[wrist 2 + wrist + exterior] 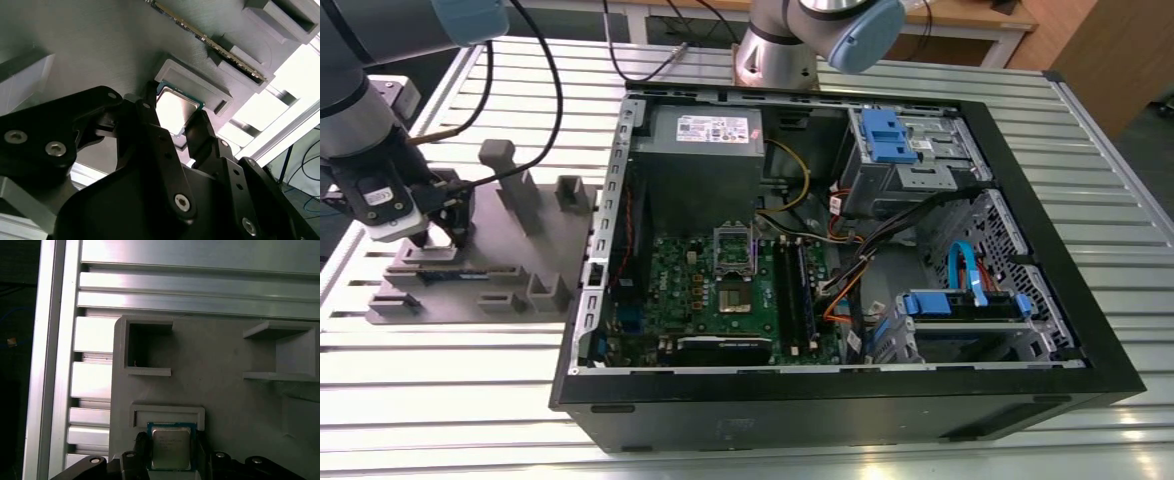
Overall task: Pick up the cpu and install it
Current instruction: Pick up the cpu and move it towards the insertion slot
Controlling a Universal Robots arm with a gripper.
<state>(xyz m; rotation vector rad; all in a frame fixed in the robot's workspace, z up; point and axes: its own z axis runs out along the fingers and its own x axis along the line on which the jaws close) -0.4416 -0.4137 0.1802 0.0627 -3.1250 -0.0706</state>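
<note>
The cpu (pixel 171 449) is a small silver square with a pale green rim. It lies at a shallow walled seat on the grey plastic fixture (pixel 494 285), which stands on the table at the exterior view's left. My gripper (pixel 443 236) is down over that spot. In both wrist views its black fingers (pixel 150 107) press against two opposite edges of the cpu (pixel 174 110), so the gripper (pixel 175 114) is shut on the chip. The motherboard socket (pixel 734 296) lies inside the open computer case (pixel 1014 160), with its metal frame raised.
Grey posts (pixel 520 195) and blocks rise from the fixture close to my arm. A memory stick (pixel 210 42) lies in a slot on the fixture. The slatted metal table (pixel 440 370) surrounds the case. Cables (pixel 854 265) and drive cages crowd the case's right side.
</note>
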